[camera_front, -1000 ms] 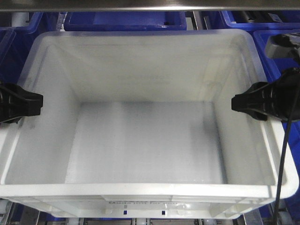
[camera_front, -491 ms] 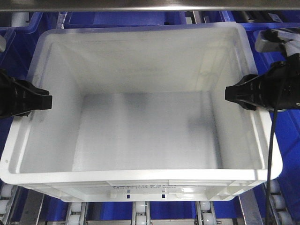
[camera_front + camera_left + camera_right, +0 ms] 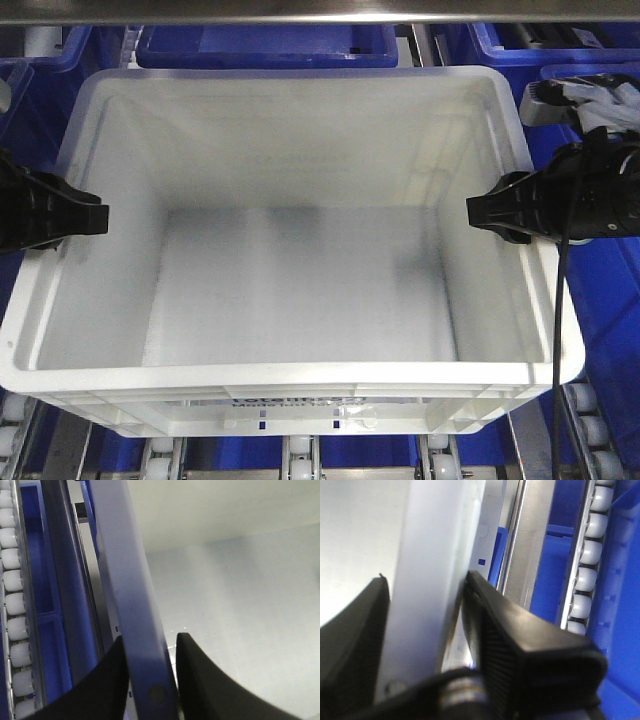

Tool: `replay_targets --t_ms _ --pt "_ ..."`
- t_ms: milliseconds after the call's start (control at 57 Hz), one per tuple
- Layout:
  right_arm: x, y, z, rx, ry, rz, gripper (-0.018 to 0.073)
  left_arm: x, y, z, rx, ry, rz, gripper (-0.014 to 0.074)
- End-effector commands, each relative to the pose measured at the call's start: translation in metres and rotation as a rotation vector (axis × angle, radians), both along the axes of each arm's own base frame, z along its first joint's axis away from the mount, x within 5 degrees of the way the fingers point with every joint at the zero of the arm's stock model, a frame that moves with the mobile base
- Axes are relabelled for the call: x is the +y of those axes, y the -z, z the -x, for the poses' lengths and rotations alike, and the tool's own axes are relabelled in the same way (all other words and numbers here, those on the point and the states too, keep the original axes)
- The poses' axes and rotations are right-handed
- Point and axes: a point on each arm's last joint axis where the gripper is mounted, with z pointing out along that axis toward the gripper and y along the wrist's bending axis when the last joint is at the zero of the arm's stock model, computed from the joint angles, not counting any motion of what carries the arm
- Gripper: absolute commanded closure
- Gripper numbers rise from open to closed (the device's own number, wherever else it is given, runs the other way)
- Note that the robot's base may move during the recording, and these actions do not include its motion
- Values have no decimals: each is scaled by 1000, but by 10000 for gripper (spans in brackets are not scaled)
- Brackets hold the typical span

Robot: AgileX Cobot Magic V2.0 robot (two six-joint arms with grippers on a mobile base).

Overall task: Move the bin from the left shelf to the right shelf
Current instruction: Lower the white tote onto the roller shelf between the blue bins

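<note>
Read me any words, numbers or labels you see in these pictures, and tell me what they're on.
Dark printed line on the front wall of the large white rectangular plastic tote: too blurred to read.
Both wrist views: no text visible.

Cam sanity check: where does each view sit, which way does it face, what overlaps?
Front: above and in front, looking down into the bin; left fingers and right fingers show at its side walls.
Left wrist: on the left arm, looking along the fingers clamping the bin's left rim; rollers beside.
Right wrist: on the right arm, looking along its fingers clamping the right rim; rollers beside.
Shared: all three see the bin; each wrist view shows close up a grip seen in the front view.
</note>
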Motion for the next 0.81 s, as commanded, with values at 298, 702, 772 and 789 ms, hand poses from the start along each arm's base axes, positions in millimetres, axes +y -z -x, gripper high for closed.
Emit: replay_targets --t_ms 298,702,772,789 --pt "1 -20 -12 -146 43 -57 564 -5 -18 -10 -142 18 24 603" --pt "1 -16 -14 -135 38 -36 564 -6 -16 -12 -140 16 23 603" --pt "1 -16 -14 -136 37 -35 564 -6 -16 -12 -140 16 23 603" --pt "1 -16 -14 -136 37 -35 563 -6 -16 -12 -140 16 23 603"
